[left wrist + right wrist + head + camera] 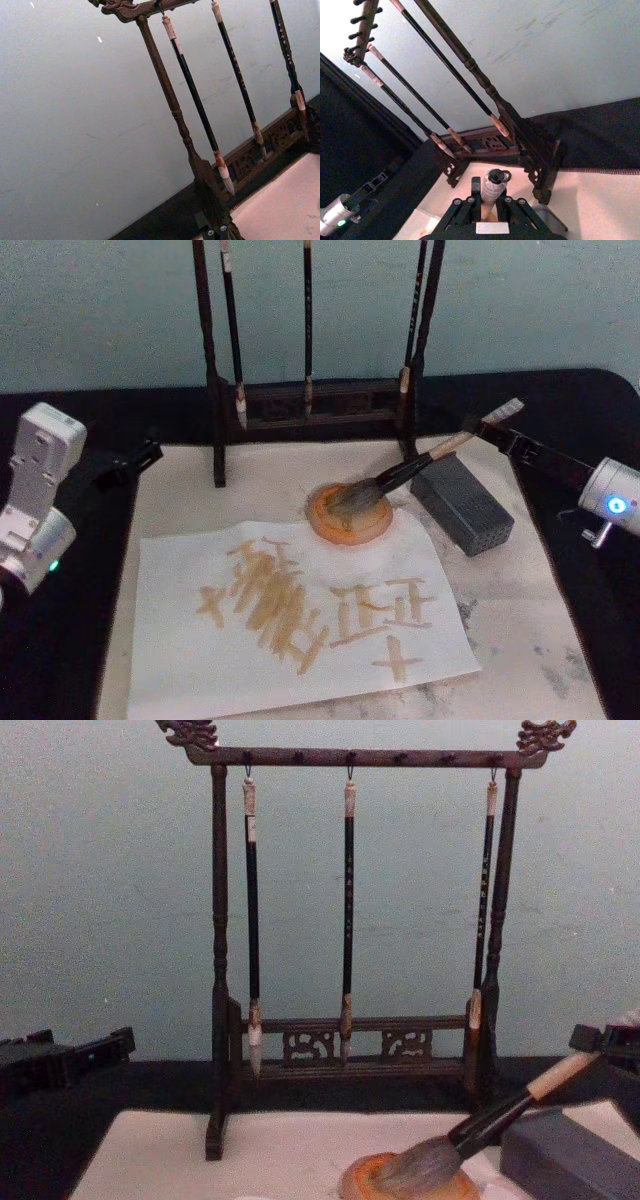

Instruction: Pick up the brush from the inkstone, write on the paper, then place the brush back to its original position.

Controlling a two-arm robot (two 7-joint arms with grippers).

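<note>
The brush [400, 475] lies slanted, its bushy grey head resting in the round orange inkstone [348, 513]. Its pale handle rises toward the right. My right gripper [503, 428] is shut on the handle's top end. In the right wrist view the handle's end [493, 184] sits between the fingers [465, 206]. From the chest, the brush [470, 1130] leans up from the inkstone [360, 1182] toward the right gripper [603, 1040]. The paper [180, 640] lies in front of the inkstone, covered with ochre strokes. My left gripper [140, 455] is parked open at the far left.
A dark wooden brush rack [310, 405] with three slim hanging brushes stands just behind the inkstone. A grey block [465, 505] sits right of the inkstone, under the brush handle. A white felt mat [180, 490] covers the black table.
</note>
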